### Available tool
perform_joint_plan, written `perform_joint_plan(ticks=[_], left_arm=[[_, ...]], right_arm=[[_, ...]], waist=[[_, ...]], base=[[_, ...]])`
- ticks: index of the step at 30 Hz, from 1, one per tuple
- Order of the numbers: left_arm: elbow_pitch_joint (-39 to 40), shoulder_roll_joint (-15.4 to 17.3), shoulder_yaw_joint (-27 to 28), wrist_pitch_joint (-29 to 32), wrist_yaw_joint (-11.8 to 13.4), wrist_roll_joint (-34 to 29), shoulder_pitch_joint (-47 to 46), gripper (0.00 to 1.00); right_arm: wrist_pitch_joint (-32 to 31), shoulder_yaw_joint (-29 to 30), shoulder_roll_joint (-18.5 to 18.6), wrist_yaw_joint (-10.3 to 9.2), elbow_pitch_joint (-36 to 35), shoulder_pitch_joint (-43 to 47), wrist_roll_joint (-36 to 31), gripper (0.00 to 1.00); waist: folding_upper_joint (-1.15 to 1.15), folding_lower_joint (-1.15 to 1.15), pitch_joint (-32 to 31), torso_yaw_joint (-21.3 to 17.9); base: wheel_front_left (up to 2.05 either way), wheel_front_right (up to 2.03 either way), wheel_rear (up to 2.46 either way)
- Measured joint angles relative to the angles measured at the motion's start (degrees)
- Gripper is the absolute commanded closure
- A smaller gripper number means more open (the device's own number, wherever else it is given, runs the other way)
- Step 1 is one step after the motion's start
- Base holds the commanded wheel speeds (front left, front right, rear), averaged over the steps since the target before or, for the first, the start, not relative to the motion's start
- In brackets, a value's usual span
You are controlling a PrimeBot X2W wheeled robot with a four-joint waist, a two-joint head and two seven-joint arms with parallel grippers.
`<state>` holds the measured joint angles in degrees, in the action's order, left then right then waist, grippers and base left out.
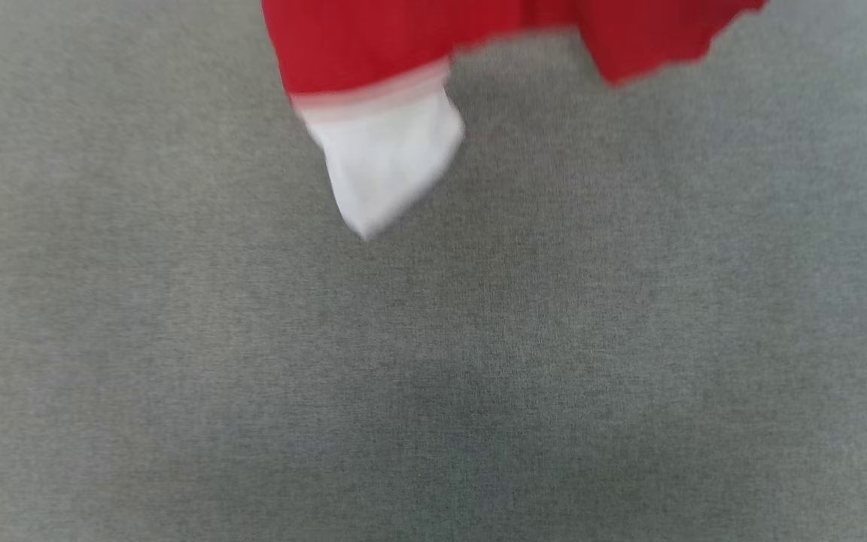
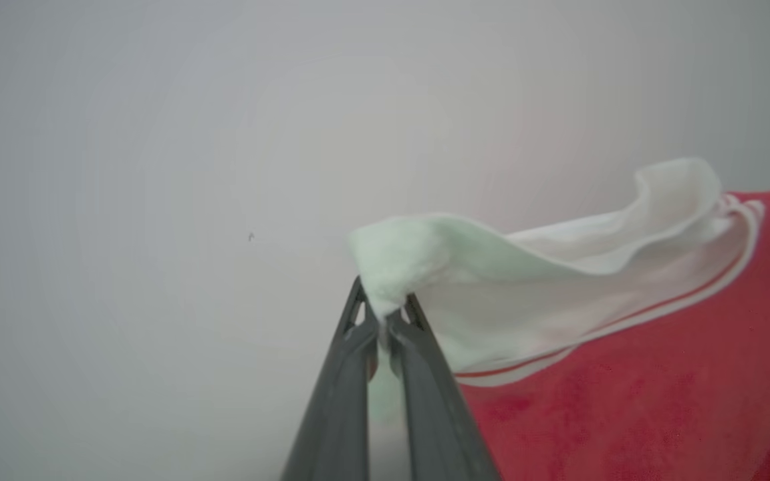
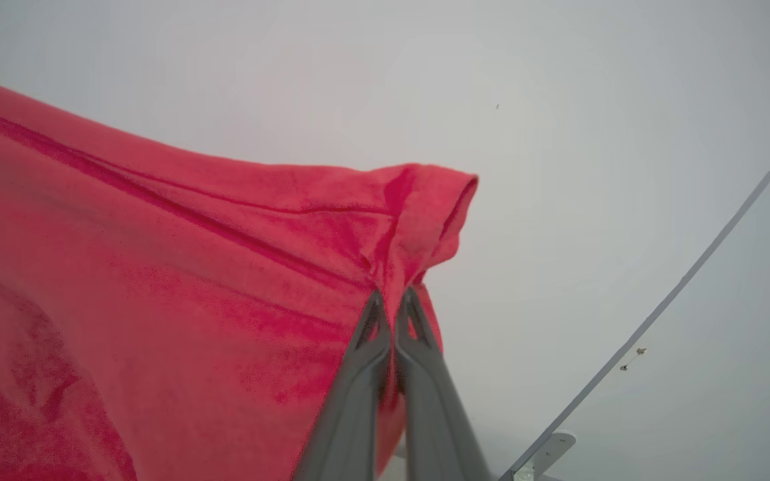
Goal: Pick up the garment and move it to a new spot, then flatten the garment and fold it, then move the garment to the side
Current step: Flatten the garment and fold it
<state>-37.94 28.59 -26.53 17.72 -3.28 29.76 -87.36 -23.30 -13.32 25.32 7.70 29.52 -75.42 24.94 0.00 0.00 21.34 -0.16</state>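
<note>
The garment (image 1: 373,45) hung above the grey desk (image 1: 479,361), the left end effector (image 2: 385,319) pinched shut on its white band, the right end effector (image 3: 392,300) shut on a red edge. Carrying it well likely meant holding both grips level and spread, lowering slowly.

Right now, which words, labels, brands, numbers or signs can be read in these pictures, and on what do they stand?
None can be read.
The garment is red cloth with a white striped band, no print or tag in view; the grey surface under it bears no writing.
</note>
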Motion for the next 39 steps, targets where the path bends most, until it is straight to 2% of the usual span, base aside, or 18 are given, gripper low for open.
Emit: perform_joint_plan(ticks=[3, 11, 13, 16, 22, 25, 29, 32, 35, 39], left_arm=[[-3.69, -1.30, -0.07, -6.91, 0.93, -2.57, -5.25, 1.00], [-12.26, -4.01, 0.58, -26.93, 2.54, -6.16, -16.88, 1.00], [-14.62, -4.95, 0.62, -29.48, 1.98, -6.17, -18.06, 1.00], [-18.71, -5.81, -0.87, -30.37, -0.37, -6.45, -17.72, 1.00], [-26.13, -7.71, -4.99, -25.77, -3.54, -6.12, -11.39, 1.00], [-27.91, -8.60, -6.86, -21.71, -4.05, -4.94, -7.76, 1.00], [-26.48, -9.51, -10.62, -15.99, -4.12, -1.34, -0.53, 1.00], [-23.99, -8.88, -12.77, -10.88, -4.14, 2.49, 5.09, 1.00], [-20.48, -6.57, -14.83, -6.94, -4.14, 5.23, 10.54, 1.00], [-14.77, -4.21, -16.28, -1.51, -4.21, 9.15, 18.18, 1.00]], right_arm=[[5.48, 1.87, -2.42, 0.03, 4.68, -3.69, -4.27, 1.00], [25.26, 6.79, -6.79, 0.04, 14.05, -12.46, -18.59, 1.00], [27.75, 7.13, -7.54, 0.03, 16.69, -13.26, -20.89, 1.00], [28.33, 6.26, -8.57, 0.02, 21.24, -12.85, -22.36, 1.00], [24.49, 2.66, -9.16, -0.02, 28.28, -8.37, -19.91, 1.00], [22.18, 0.69, -9.31, -0.02, 29.70, -5.37, -16.61, 1.00], [18.45, -2.78, -9.44, -0.03, 29.14, 1.34, -10.22, 1.00], [14.69, -6.45, -8.48, -0.04, 25.87, 6.92, -4.91, 1.00], [8.51, -11.09, -6.71, -0.03, 19.79, 13.37, 2.30, 1.00], [-0.30, -15.35, -1.13, -0.04, 8.79, 22.35, 12.57, 1.00]], waist=[[0.00, 0.00, 2.00, -0.33], [0.00, 0.00, 6.39, -0.68], [0.00, 0.00, 7.02, -0.43], [0.00, 0.00, 7.34, 0.22], [0.00, 0.00, 6.73, 1.79], [0.00, 0.00, 5.87, 2.43], [0.00, 0.00, 4.27, 3.06], [0.00, 0.00, 2.86, 3.37], [0.00, 0.00, 1.42, 3.56], [0.00, 0.00, -0.18, 3.65]], base=[[0.00, 0.00, 0.00], [0.00, 0.00, 0.00], [0.00, 0.00, 0.00], [0.00, 0.00, 0.00], [0.00, 0.00, 0.00], [0.00, 0.00, 0.00], [0.00, 0.00, 0.00], [0.00, 0.00, 0.00], [0.00, 0.00, 0.00], [0.00, 0.00, 0.00]])
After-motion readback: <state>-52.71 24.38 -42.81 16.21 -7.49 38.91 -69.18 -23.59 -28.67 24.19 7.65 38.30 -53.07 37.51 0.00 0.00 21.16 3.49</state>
